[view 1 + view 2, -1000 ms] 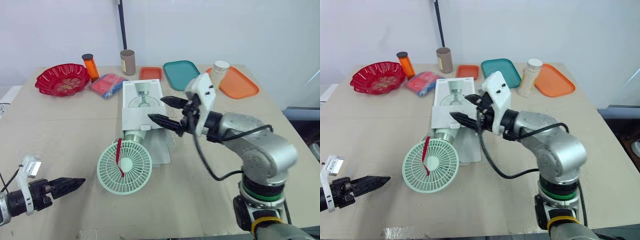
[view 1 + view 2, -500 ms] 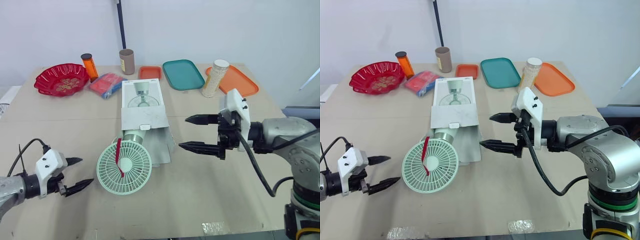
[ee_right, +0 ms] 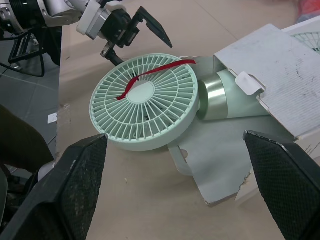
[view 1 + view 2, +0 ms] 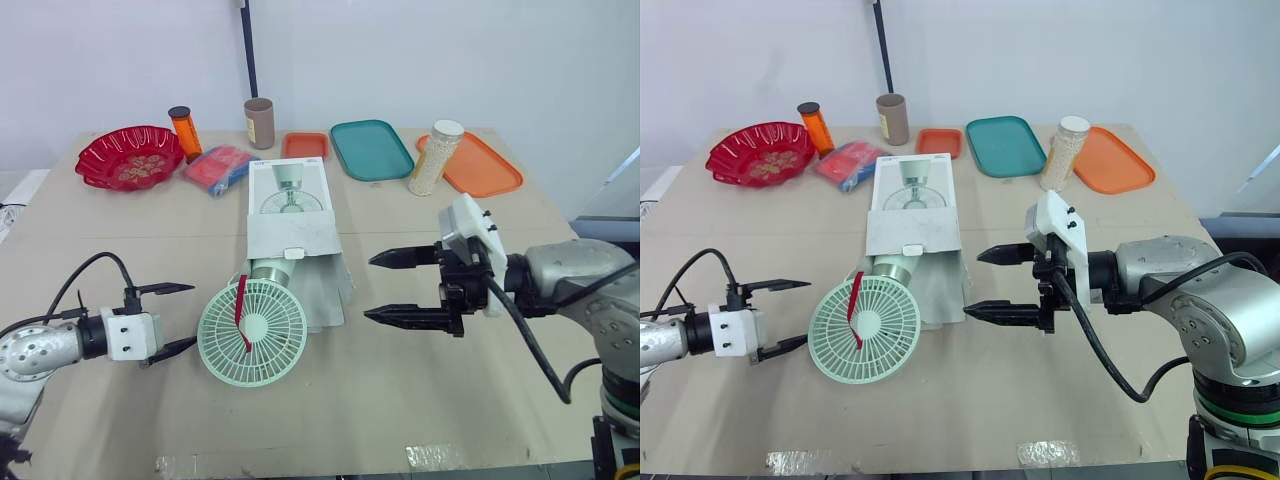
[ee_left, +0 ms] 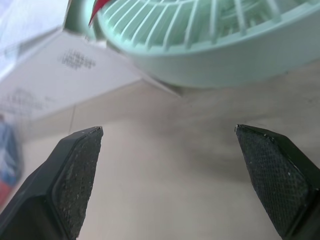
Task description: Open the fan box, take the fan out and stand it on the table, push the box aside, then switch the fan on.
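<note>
**Fan lies half out of its box, an open gripper on either side**

The left gripper [image 4: 186, 316] has its two black fingers spread wide and holds nothing. Straight ahead of its fingertips, just beside them but apart, is the rim of the fan [image 4: 252, 331]. In the left wrist view the pale green grille sits beyond the gap between the fingers.

The fan lies on the table [image 4: 400, 400] with its round head out of the fan box [image 4: 292, 215] and a red ribbon [image 4: 239, 304] across the grille. Its neck is still inside the box's open end.

The right gripper [image 4: 372, 288] is also spread wide and empty. It points at the fan from the opposite side and is near the box's open flap [image 4: 332, 290] without touching it. In the right wrist view the fan head and the box mouth lie between its fingertips, with the left gripper beyond the fan.
</note>
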